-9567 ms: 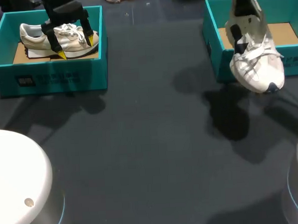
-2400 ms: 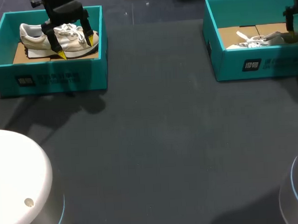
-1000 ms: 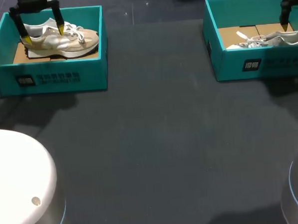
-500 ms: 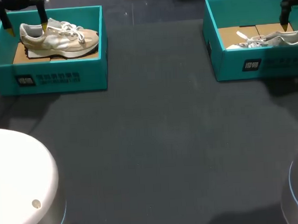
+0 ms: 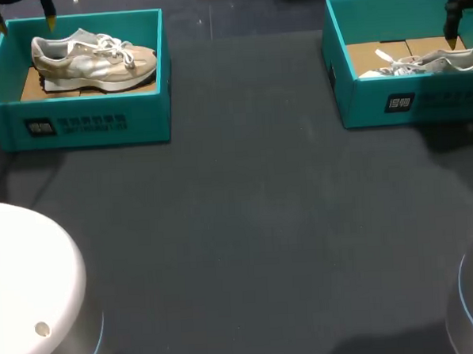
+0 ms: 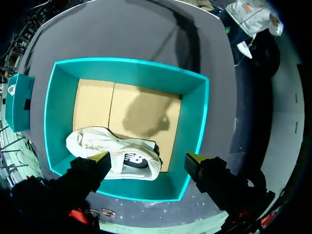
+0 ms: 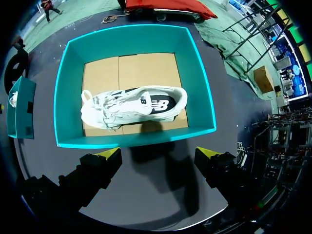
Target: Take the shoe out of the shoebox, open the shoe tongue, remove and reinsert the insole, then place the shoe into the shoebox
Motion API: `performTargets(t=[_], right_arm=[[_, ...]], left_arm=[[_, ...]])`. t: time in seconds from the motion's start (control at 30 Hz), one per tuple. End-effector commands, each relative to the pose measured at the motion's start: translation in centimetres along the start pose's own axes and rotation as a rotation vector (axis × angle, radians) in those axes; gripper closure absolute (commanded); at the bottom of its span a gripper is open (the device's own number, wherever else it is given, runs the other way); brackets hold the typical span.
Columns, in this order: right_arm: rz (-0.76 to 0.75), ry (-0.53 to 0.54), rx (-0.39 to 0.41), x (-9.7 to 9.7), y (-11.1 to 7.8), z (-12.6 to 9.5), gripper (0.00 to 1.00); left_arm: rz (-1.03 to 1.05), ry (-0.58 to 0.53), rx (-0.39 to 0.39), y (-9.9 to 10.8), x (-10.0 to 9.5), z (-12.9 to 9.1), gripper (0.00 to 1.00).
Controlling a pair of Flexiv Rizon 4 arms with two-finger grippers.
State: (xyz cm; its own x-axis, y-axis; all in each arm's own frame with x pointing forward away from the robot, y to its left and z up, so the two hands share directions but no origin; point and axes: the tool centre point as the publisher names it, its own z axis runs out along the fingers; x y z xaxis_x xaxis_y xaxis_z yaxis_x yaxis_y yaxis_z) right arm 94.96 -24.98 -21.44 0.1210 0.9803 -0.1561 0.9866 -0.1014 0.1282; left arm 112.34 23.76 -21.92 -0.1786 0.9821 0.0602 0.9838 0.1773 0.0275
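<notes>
The table (image 5: 255, 223) is viewed from a fixed point above and behind, looking down from well back, so that the left shoebox (image 5: 83, 125) and the right shoebox (image 5: 423, 104) are both taken in at its far corners. Each box is also looked into steeply from above, and from nearer, by the wrist camera of its own side, so that its whole rim and floor are shown. The other box is caught small and far off in each wrist view.
</notes>
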Motion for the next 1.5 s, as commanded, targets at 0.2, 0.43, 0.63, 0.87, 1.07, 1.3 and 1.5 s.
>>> performTargets(t=[0.2, 0.43, 0.63, 0.87, 1.07, 1.3, 1.5], right_arm=[[0.001, 0.0, -0.001, 0.0, 0.0, 0.0, 0.0], [0.001, 0.0, -0.001, 0.0, 0.0, 0.0, 0.0], [0.001, 0.0, -0.001, 0.0, 0.0, 0.0, 0.0], [0.001, 0.0, -0.001, 0.0, 0.0, 0.0, 0.0], [0.001, 0.0, -0.001, 0.0, 0.0, 0.0, 0.0], [0.001, 0.0, -0.001, 0.0, 0.0, 0.0, 0.0], [0.001, 0.0, -0.001, 0.0, 0.0, 0.0, 0.0]], left_arm=[[0.002, -0.007, 0.039, 4.8, -0.1, 2.0, 0.0], [0.061, 0.005, 0.049, 7.7, 1.0, 4.7, 0.0], [0.084, 0.025, 0.054, 8.5, 1.9, 7.4, 0.0], [0.102, 0.033, 0.081, 9.3, 1.8, 9.6, 0.03], [0.111, 0.058, 0.116, 9.4, 1.6, 11.5, 0.13], [0.123, 0.056, 0.143, 8.5, 1.9, 12.1, 0.23], [0.129, 0.066, 0.152, 8.0, 2.5, 12.7, 0.25]])
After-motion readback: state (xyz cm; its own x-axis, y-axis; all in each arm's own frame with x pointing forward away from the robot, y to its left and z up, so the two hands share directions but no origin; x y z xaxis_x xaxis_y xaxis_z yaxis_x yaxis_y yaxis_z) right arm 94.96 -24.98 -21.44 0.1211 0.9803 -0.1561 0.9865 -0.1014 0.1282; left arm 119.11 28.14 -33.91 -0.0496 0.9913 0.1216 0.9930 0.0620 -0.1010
